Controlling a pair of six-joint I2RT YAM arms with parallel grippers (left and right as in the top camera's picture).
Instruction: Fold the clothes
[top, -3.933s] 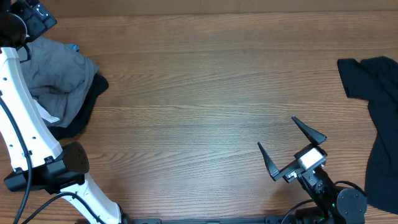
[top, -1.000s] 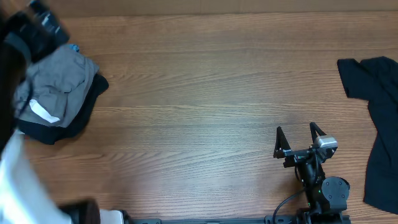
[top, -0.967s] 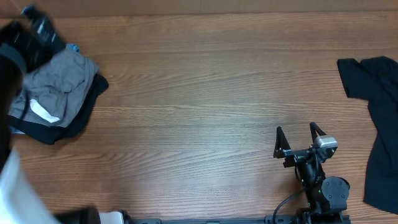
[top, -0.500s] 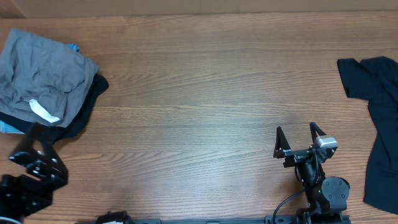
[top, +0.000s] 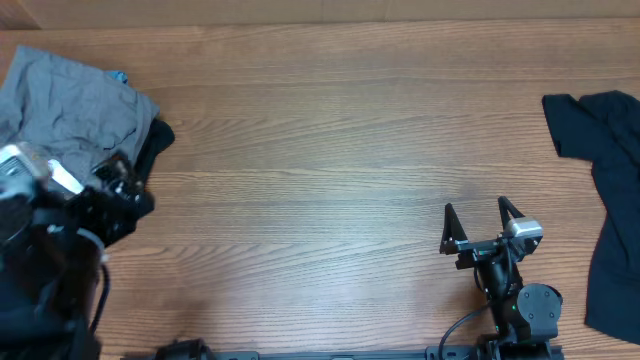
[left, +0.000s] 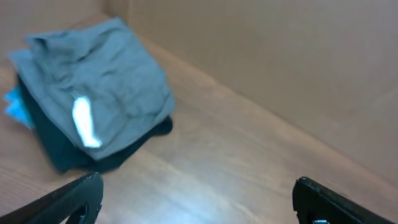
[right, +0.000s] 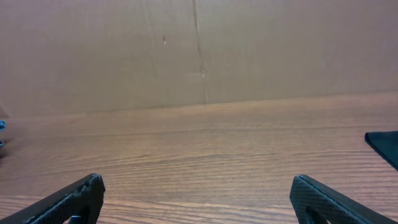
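Observation:
A folded grey garment (top: 65, 100) with a small white label (top: 68, 181) lies on a black garment (top: 152, 140) at the far left; a light-blue bit (top: 118, 77) peeks out behind. In the left wrist view the grey garment (left: 99, 81), its label (left: 83, 122), the black one (left: 65, 157) and the light-blue one (left: 15, 106) lie ahead. My left gripper (left: 199, 208) is open and empty; from overhead it (top: 115, 185) blurs over the stack's near edge. My right gripper (top: 481, 224) is open and empty, also in its wrist view (right: 199, 202).
A second black garment (top: 612, 190) lies spread and unfolded at the table's right edge; its corner shows in the right wrist view (right: 384, 145). A cardboard wall (right: 199, 50) stands along the far side of the wooden table (top: 330, 170).
My left arm left the far-left stack, swung down to the front-left corner, and is now back at the stack's near edge. My right gripper turned and settled earlier, then stayed still.

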